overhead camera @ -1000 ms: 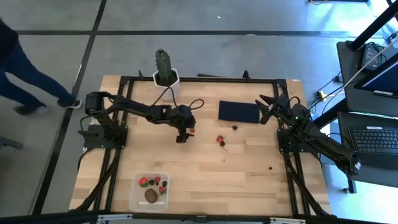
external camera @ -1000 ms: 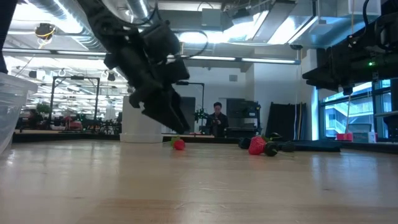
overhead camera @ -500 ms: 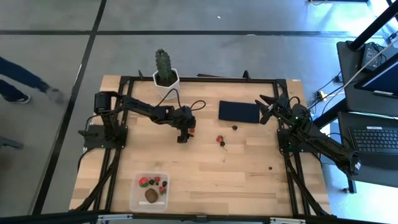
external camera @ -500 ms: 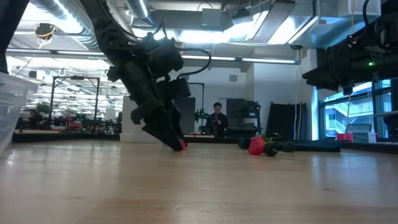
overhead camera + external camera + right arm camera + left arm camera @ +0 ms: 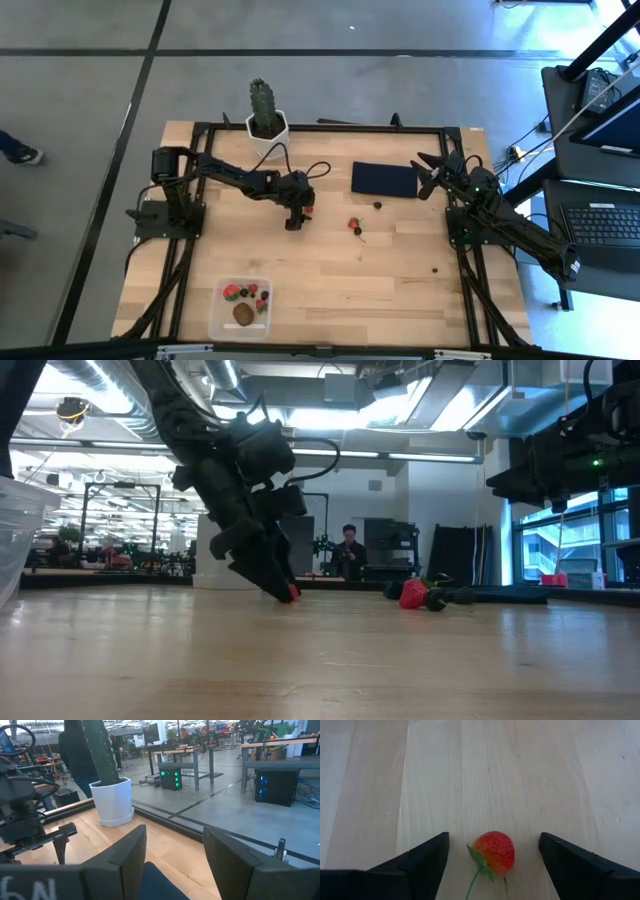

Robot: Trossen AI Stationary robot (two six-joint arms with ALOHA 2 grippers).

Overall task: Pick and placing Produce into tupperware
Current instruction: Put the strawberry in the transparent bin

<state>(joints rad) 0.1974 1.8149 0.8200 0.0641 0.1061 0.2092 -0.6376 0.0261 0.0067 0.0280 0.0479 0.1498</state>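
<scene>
A small red strawberry [image 5: 493, 851] with a green stem lies on the wooden table [image 5: 330, 280], left of centre. My left gripper [image 5: 493, 855] is lowered over it, open. Its two dark fingers stand on either side of the fruit without touching it; the low view shows the fingertips [image 5: 283, 590] down at the table beside the strawberry [image 5: 293, 593]. The clear tupperware [image 5: 216, 300] sits at the near left with several fruits inside. My right gripper [image 5: 175, 855] waits open at the far right [image 5: 428, 176], level above the table.
Another strawberry [image 5: 353, 223] with a dark berry [image 5: 358, 232] lies right of my left gripper. Loose dark berries [image 5: 378, 205] [image 5: 434, 269] lie farther right. A flat navy rectangle [image 5: 385, 179] and a potted cactus [image 5: 265, 115] stand at the far side.
My left gripper has come down slanting toward the strawberry, then held still with its fingertips at the table on either side of the fruit. The strawberry has not moved.
</scene>
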